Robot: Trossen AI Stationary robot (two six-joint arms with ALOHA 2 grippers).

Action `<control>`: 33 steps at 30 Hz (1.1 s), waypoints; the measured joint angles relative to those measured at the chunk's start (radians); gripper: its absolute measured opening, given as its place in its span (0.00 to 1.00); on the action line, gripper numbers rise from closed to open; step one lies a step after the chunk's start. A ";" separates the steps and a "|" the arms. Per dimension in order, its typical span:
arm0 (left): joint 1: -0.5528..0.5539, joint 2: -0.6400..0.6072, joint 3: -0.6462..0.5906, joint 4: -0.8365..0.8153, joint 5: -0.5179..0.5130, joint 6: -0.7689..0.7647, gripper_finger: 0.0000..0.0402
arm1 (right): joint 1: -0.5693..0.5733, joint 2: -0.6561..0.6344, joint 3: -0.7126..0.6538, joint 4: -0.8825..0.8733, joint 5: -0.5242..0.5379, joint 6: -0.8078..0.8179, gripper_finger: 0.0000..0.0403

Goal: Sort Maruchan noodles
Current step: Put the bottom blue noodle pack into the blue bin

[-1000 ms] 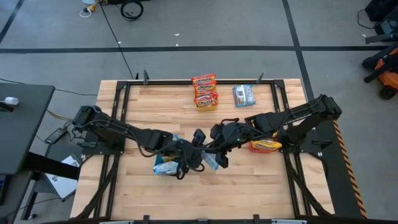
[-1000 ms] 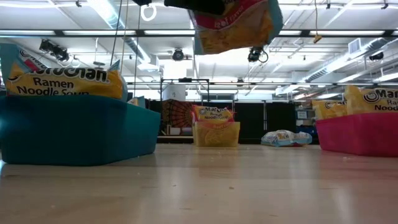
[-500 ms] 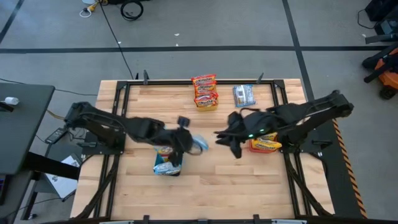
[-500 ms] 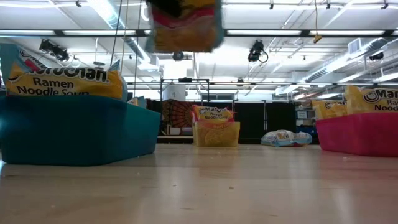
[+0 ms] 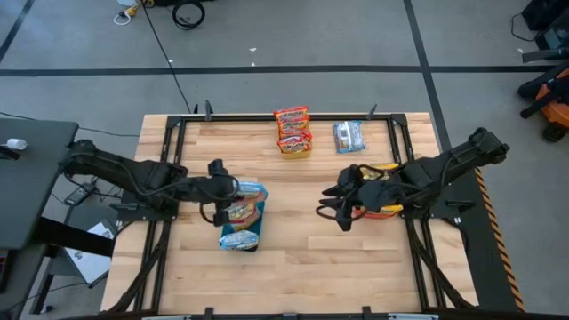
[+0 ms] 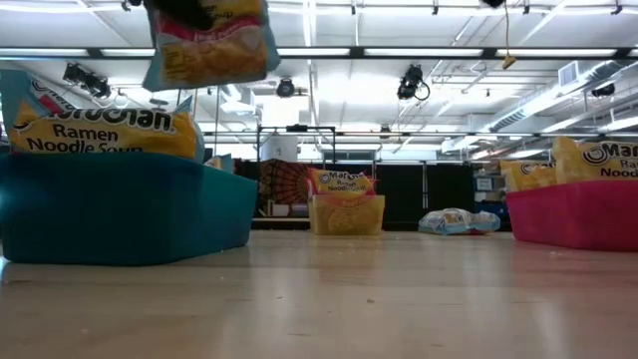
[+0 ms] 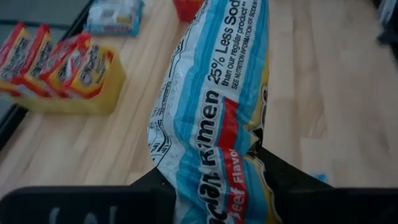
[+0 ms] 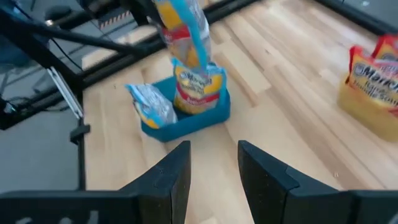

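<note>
- Above the blue bin (image 5: 238, 236) at the table's left-centre, the left gripper (image 5: 222, 191) hangs in the air with its fingers clamped on a blue-and-white Maruchan packet (image 7: 214, 118); the left wrist view shows the wrapper pinched between the two dark fingers, with "25% Less Sodium" printed on it
- Inside the blue bin, more blue-and-white packets (image 8: 196, 87) stand upright, one of them leaning against the rim
- On the right side of the wooden table (image 5: 293, 267), the right gripper (image 5: 338, 206) hovers with its fingers apart and nothing between them, just left of the red bin (image 5: 380, 208)
- At the far edge, the yellow bin (image 5: 294, 142) holds red-and-white packets (image 5: 292, 124) standing on end
- Beside the yellow bin, a pale blue packet (image 5: 348, 136) lies flat on the wood
- From table height, the held packet shows high up, over the teal-blue bin's wall
</note>
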 joint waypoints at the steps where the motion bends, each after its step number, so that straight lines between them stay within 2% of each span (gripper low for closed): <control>1: 0.000 -0.007 -0.024 0.045 0.000 0.001 0.28 | -0.008 0.003 -0.019 0.017 -0.015 -0.006 0.34; 7: 0.008 -0.009 -0.131 0.139 0.042 0.036 0.28 | -0.049 0.005 -0.181 0.217 -0.018 -0.086 0.34; 14: 0.013 -0.009 -0.178 0.135 0.135 0.010 0.28 | -0.055 0.022 -0.382 0.604 0.018 -0.193 0.33; 18: 0.011 0.024 -0.180 0.142 0.203 0.054 0.28 | -0.046 0.096 -0.338 0.631 0.035 -0.252 0.31; 25: 0.033 0.033 -0.179 0.138 0.204 0.085 0.28 | -0.047 0.242 -0.179 0.569 0.023 -0.312 0.31; 30: 0.054 0.033 -0.179 0.140 0.332 0.033 0.28 | -0.035 0.301 -0.167 0.569 0.010 -0.272 0.31; 33: 0.015 0.032 -0.179 0.119 0.325 -0.005 0.28 | -0.021 0.320 -0.175 0.565 0.017 -0.230 0.31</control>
